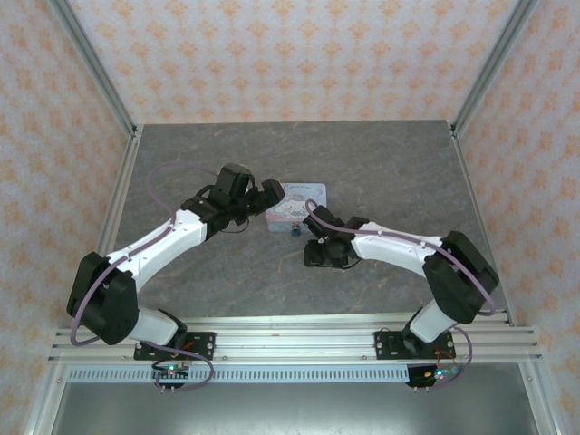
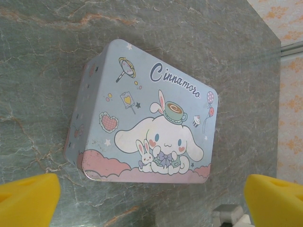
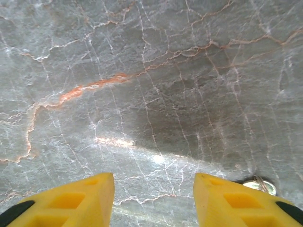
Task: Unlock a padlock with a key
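Note:
The padlock (image 1: pixel 295 232) is a tiny dark piece with a blue part, lying on the table just in front of the pale-blue cartoon tin (image 1: pixel 296 201). My left gripper (image 1: pixel 268 201) is at the tin's left end, open wide. In the left wrist view the tin (image 2: pixel 147 123) lies ahead of the left gripper (image 2: pixel 151 183), and nothing is between the fingers. My right gripper (image 1: pixel 314 252) hovers over bare table a little right of the padlock. It (image 3: pixel 154 182) is open and empty. A shiny metal ring (image 3: pixel 259 184) peeks out beside its right finger; I cannot tell whether it is the key.
The grey marble table (image 1: pixel 227 272) is fenced by aluminium posts and patterned walls. A small grey metal block (image 2: pixel 229 213) sits near the left gripper's right finger. Free room lies at the back and the near middle.

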{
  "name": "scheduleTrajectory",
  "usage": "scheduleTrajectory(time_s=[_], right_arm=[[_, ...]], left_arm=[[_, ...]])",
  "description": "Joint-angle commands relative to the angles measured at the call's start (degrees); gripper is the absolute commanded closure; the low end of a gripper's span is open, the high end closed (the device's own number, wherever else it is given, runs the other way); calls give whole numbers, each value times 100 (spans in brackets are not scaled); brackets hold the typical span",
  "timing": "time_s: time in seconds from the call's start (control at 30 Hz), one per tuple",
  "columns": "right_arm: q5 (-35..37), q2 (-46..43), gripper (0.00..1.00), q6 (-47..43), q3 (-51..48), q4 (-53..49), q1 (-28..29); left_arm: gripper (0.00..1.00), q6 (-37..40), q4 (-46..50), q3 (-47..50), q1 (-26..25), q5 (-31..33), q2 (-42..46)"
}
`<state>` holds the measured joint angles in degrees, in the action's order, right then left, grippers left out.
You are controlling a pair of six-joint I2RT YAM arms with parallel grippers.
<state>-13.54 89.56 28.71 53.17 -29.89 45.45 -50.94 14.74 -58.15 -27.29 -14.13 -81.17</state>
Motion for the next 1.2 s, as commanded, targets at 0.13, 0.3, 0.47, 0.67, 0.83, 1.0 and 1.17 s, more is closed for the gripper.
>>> scheduleTrajectory(time_s=[0.13, 0.3, 0.47, 0.67, 0.83, 1.0, 1.17], right_arm=[[766, -102, 48, -1101, 17, -654, -60], [932, 193, 44, -1762, -14, -790, -80], [859, 303, 43, -1983, -17, -819, -99], [863, 311, 44, -1975, -33, -912, -107], [600, 422, 44, -1908, -118, -940, -125], [393, 521, 45, -1785, -166, -803, -142], [76, 404, 48, -1672, -234, -680, -142]], left_arm=[[0, 97, 32, -170, -31, 106, -75], [0, 108, 54, -170, -27, 109, -58], [0, 111, 58, -179, -31, 115, -57], [0, 117, 59, -196, -29, 116, -64], [0, 92, 3, -197, -30, 91, -113], [0, 82, -37, -214, -32, 59, -163], [0, 94, -19, -224, -30, 64, -152]])
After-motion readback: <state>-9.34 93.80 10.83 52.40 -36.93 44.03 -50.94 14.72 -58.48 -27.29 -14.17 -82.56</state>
